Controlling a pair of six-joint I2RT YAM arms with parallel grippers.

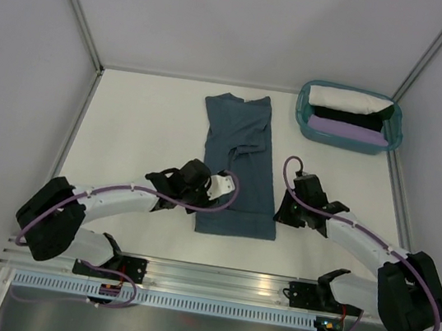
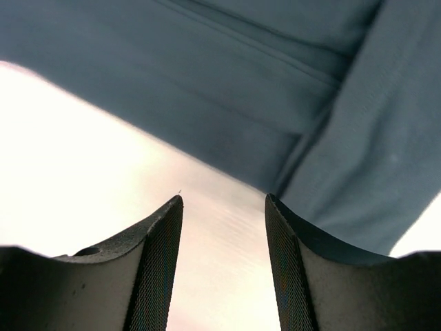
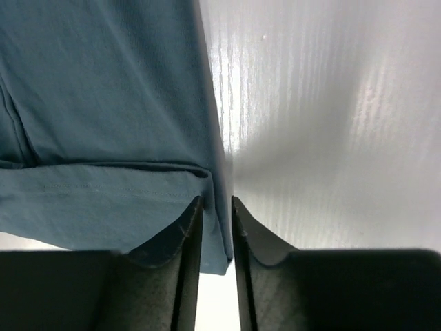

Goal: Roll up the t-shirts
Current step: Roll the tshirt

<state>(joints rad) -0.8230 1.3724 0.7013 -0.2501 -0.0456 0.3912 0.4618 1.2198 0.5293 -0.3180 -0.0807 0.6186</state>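
A slate-blue t-shirt (image 1: 238,164) lies flat on the table, folded lengthwise into a long strip. My left gripper (image 1: 224,188) sits over the strip's left side near the front. In the left wrist view it (image 2: 224,198) is open, with bare table between its fingers and the shirt (image 2: 275,83) just ahead. My right gripper (image 1: 283,210) is at the strip's front right edge. In the right wrist view it (image 3: 216,201) stands a narrow gap apart, with the shirt's (image 3: 103,103) folded edge lying in that gap. White (image 1: 347,99), black (image 1: 359,118) and lilac (image 1: 339,127) bundles fill the basket.
A teal plastic basket (image 1: 302,111) stands at the back right corner. Grey walls with metal posts close off the left, back and right. A metal rail (image 1: 212,279) carries both arm bases along the near edge.
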